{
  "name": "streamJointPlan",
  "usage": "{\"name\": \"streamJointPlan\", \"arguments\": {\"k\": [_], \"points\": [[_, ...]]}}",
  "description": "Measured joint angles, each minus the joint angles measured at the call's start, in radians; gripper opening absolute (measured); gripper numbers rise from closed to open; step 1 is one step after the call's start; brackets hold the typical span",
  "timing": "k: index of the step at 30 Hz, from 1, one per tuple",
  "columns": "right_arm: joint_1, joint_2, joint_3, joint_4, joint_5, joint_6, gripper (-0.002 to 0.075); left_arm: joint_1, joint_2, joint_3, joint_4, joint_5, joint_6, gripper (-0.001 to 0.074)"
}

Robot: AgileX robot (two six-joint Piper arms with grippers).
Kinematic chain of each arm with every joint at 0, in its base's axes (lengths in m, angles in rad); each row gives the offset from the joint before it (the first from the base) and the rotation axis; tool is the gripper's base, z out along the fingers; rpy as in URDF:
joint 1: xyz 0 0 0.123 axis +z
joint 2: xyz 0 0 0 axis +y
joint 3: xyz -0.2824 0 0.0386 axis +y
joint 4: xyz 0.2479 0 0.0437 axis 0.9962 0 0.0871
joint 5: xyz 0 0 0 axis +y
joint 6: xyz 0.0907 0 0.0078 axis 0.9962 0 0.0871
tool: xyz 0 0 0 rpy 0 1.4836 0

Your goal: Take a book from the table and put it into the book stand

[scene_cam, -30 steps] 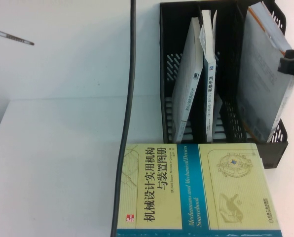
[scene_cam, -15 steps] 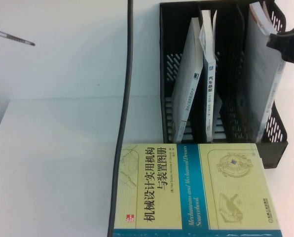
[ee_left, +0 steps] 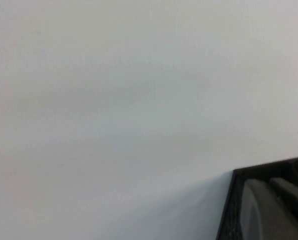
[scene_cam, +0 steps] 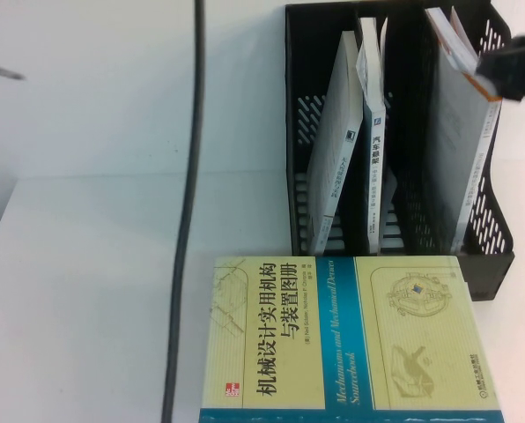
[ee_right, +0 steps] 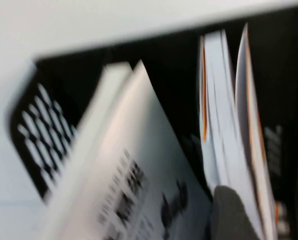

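Right end effector (scene_cam: 509,70) beside book (scene_cam: 461,132); wrist view shows orange-edged pages.

The book stand (scene_cam: 403,238) looks like black plastic, matt, with slotted mesh-style walls and solid dividers. The tabletop (scene_cam: 86,300) is plain white, smooth and pretty much matt, no grain showing. The big book (scene_cam: 342,339) lying flat has a pale yellow and blue paper cover with a slight sheen to it. The books standing in the stand have white paper covers, and the grey book (scene_cam: 461,141) in the right slot shows a smooth cover with an orange edge. A dark cable (scene_cam: 188,211) hanging across looks rubbery. The right gripper (scene_cam: 513,70) is black, matt plastic by the look.
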Motion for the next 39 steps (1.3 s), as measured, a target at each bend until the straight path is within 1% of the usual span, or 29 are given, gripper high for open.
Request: {"name": "streamJointPlan", "arguments": {"k": [4, 6, 8, 10, 13, 17, 19, 22, 25, 30, 33, 35, 37, 39], "points": [[0.000, -0.124, 0.000, 0.001, 0.006, -0.026, 0.0296, 0.000, -0.087, 0.000, -0.002, -0.010, 0.005, -0.0001], [0.000, -0.200, 0.000, 0.002, 0.033, -0.034, 0.0272, 0.000, -0.130, -0.002, -0.002, 0.034, 0.043, -0.0001], [0.000, -0.263, 0.000, 0.000, 0.090, -0.060, 0.0204, 0.000, -0.166, -0.003, -0.002, 0.100, 0.089, -0.0001], [0.000, -0.323, -0.002, -0.011, 0.178, -0.099, 0.0103, 0.000, -0.187, -0.004, -0.010, 0.175, 0.153, -0.0001], [0.000, -0.386, -0.002, -0.027, 0.334, -0.133, 0.0035, 0.002, -0.203, -0.004, -0.077, 0.222, 0.261, -0.0001], [0.000, -0.453, 0.044, -0.033, 0.515, -0.188, 0.0012, 0.002, -0.240, 0.043, -0.228, 0.222, 0.334, -0.0001], [0.000, -0.486, 0.095, -0.041, 0.606, -0.216, 0.0009, 0.002, -0.274, 0.091, -0.273, 0.222, 0.362, -0.0001], [0.000, -0.531, 0.188, -0.079, 0.707, -0.231, 0.0008, 0.000, -0.341, 0.225, -0.301, 0.188, 0.376, -0.0001], [0.000, -0.584, 0.268, -0.158, 0.758, -0.218, 0.0008, 0.000, -0.442, 0.420, -0.289, 0.077, 0.381, -0.0001], [0.000, -0.681, 0.369, -0.331, 0.748, -0.111, 0.0008, 0.000, -0.664, 0.840, -0.273, -0.271, 0.383, -0.0001], [0.000, -0.749, 0.428, -0.386, 0.699, -0.041, 0.0007, 0.002, -0.774, 1.114, -0.263, -0.524, 0.383, -0.0001], [0.000, -0.801, 0.474, -0.397, 0.654, -0.001, 0.0007, 0.002, -0.828, 1.255, -0.263, -0.674, 0.383, -0.0001], [0.000, -0.859, 0.536, -0.404, 0.598, 0.041, 0.0007, 0.002, -0.867, 1.387, -0.263, -0.779, 0.383, -0.0001], [0.000, -0.913, 0.602, -0.404, 0.544, 0.085, 0.0007, 0.002, -0.882, 1.484, -0.263, -0.836, 0.383, -0.0001]]}}
